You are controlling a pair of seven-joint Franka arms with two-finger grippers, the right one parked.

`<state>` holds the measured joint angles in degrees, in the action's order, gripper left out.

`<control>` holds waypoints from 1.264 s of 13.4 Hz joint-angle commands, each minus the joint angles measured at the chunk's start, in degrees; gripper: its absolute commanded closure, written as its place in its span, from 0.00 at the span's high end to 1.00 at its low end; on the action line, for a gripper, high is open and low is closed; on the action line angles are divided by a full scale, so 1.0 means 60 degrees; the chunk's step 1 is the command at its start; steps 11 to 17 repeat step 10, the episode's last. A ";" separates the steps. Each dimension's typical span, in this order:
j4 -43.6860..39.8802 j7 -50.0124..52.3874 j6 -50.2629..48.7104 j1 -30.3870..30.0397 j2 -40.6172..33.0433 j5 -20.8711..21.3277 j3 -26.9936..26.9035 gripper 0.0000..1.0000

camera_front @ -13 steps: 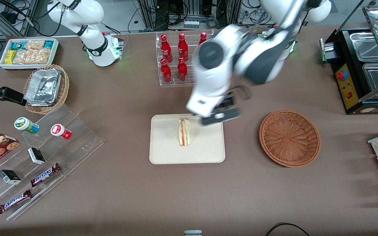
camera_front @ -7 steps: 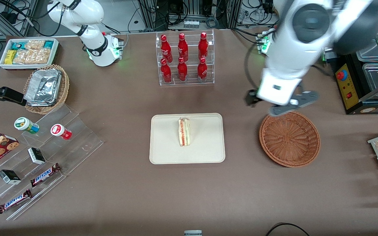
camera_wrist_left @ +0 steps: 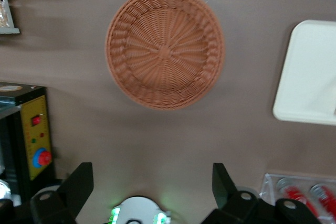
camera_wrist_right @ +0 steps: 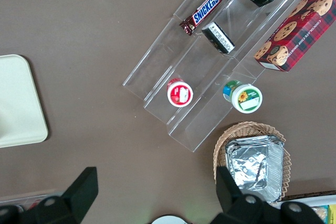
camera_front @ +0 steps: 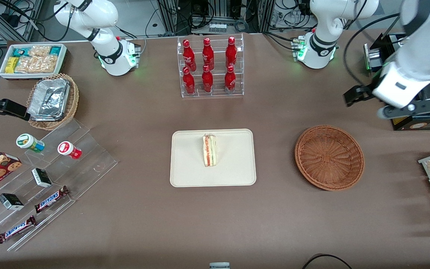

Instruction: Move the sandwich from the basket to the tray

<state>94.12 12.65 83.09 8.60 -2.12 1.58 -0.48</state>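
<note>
Brown tabletop is carrying the tray (camera_front: pixel 237 175), where the sandwich (camera_front: pixel 209 150) is lying on its side, apparently delivered. Apart from it, the basket (camera_front: pixel 329 157) is sitting bare, so the gripper (camera_wrist_left: pixel 152 184) is hanging high with fingers spread wide and holding nothing.

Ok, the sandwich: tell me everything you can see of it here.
The sandwich is a small wedge of pale white bread with an orange-red filling stripe running along its upward-facing cut edge. It rests near the middle of the cream tray, touching only the tray. The wicker basket beside it holds nothing. The gripper hangs open, well away, toward the working arm's end of the table.
</note>
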 commanded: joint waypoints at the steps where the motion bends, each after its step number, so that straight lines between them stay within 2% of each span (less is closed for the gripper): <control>1: 0.0558 -0.1298 0.0098 -0.0800 -0.0496 -0.0161 0.0139 1.00; 5: 0.0442 -0.1552 0.0054 -0.1242 -0.0540 -0.0147 0.0139 1.00; 17: 0.0178 -0.1786 0.0097 -0.1199 -0.0364 -0.0073 0.0183 1.00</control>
